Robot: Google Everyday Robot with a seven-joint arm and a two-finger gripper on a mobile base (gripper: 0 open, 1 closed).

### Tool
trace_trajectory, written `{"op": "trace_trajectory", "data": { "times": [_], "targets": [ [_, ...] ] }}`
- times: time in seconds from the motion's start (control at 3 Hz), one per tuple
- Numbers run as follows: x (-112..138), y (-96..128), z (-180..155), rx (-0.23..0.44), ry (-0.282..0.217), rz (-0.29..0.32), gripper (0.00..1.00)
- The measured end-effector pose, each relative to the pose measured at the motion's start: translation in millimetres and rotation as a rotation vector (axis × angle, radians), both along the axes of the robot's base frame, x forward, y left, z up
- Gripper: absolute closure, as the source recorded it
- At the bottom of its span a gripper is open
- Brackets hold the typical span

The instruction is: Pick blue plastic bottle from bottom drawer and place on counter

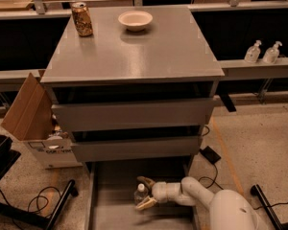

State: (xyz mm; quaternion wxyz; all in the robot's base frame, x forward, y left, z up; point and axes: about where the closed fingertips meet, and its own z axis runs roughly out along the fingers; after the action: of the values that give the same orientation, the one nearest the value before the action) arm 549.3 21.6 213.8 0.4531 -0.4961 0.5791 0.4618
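Observation:
The blue plastic bottle [140, 194], clear with a white cap, stands on the floor of the open bottom drawer [110, 186]. My gripper [140, 193] reaches into the drawer from the right on a white arm. Its two tan fingers [145, 180] sit one behind and one in front of the bottle, spread apart and open around it. Above the three drawers, the grey counter [149, 51] tops the cabinet.
A brown can [81, 19] and a white bowl [135, 19] stand at the back of the counter. Two pump dispensers [262, 51] sit on a ledge at the right. A cardboard box [31, 114] leans at the left, and cables and a black adapter [209, 155] lie on the floor.

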Motion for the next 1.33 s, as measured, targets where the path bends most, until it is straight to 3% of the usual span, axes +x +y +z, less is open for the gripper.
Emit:
{"op": "trace_trajectory", "data": {
  "times": [1.0, 1.33],
  "targets": [
    [-9.1, 9.3, -4.5, 0.011, -0.007, 0.018, 0.88],
    [-10.0, 11.4, -4.7, 0.013, -0.006, 0.021, 1.00]
  ]
}}
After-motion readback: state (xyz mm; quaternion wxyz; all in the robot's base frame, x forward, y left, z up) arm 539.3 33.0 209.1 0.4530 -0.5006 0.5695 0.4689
